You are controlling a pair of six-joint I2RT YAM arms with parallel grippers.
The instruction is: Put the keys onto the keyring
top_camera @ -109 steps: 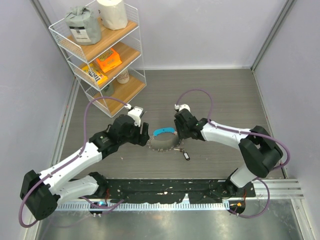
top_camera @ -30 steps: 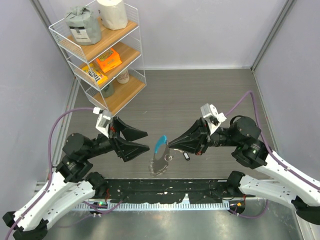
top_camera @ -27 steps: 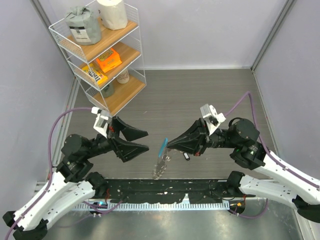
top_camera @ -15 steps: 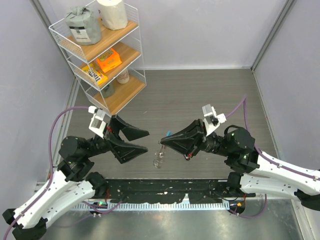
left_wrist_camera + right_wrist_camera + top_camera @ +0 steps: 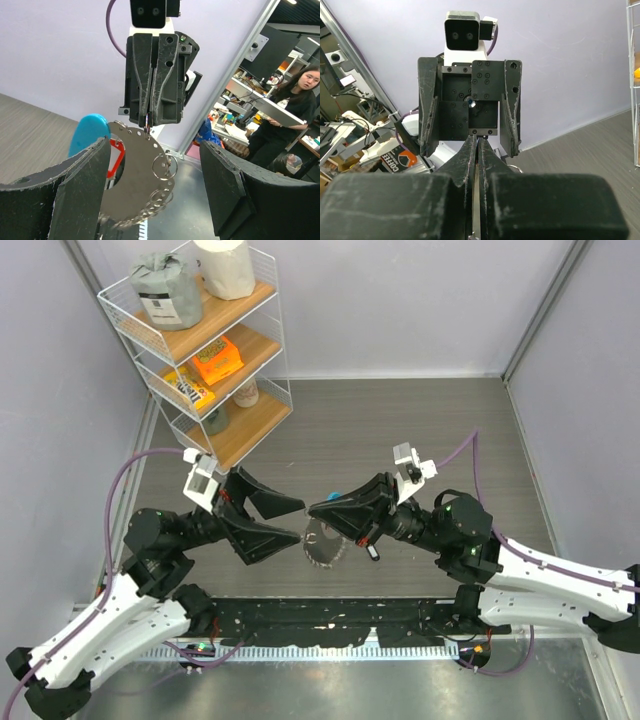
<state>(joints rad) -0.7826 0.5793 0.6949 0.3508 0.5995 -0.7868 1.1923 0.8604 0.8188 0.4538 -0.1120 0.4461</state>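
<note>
Your right gripper is pressing its two fingers fully together, and it is pinching the upper edge of the keyring, right at the row of small holes. The keyring is hanging down from this pinch as one flat metal disc, in the air above the table, between the two arms. Whether the thin wire of a small ring is also sitting between the fingertips, I cannot tell. The keyring is the disc itself. Its blue tag is showing behind the edge of the disc, the red tag is lying just beside it, and a few small silvery rings are dangling in front of the disc's face.

Your left gripper is standing wide open and is holding nothing. It is pointing at the right gripper, tip towards tip, and the two are very near each other. In the left wrist view the keyring is appearing in the gap between the left fingers, and one finger is covering part of the disc and of the red tag. I cannot tell if this finger is touching them. In the right wrist view you are looking along the shut right fingers straight into the open left gripper.
</note>
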